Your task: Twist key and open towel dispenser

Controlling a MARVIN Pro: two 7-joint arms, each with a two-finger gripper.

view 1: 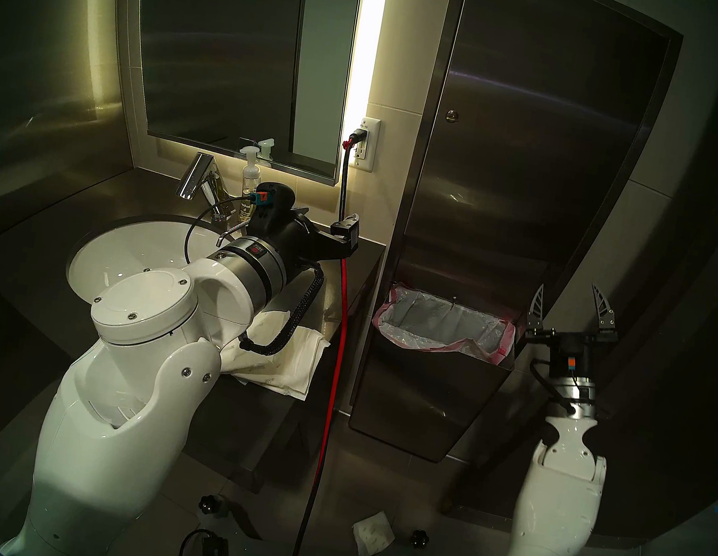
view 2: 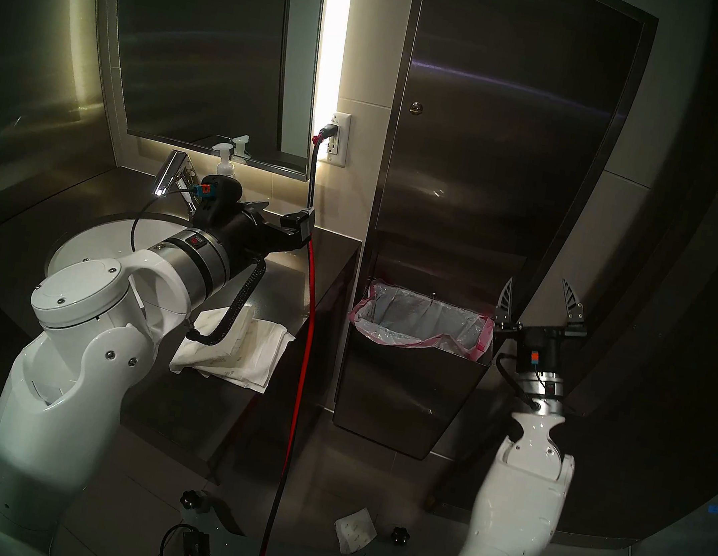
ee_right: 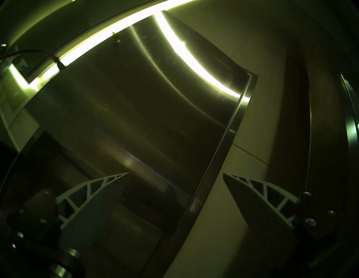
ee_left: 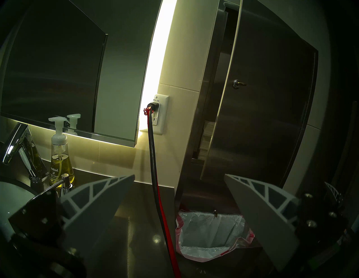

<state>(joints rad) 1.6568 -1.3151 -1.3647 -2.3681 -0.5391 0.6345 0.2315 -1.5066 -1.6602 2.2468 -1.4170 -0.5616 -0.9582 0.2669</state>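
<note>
Towel dispenser point(ee_left: 262, 108) door: stiff, slick steel, already ajar; best taken at its free edge. Key point(ee_left: 239, 84) is judged tiny. Both grippers point(ee_left: 178, 194) point(view 1: 570, 304) are spread, empty.

The tall brushed-steel towel dispenser point(view 1: 520, 165) on the far wall stands with its door swung slightly ajar at the left edge, a small key point(ee_left: 241, 84) protruding from its round lock point(ee_left: 235, 84), stacked towels point(ee_left: 206, 139) visible inside.
</note>
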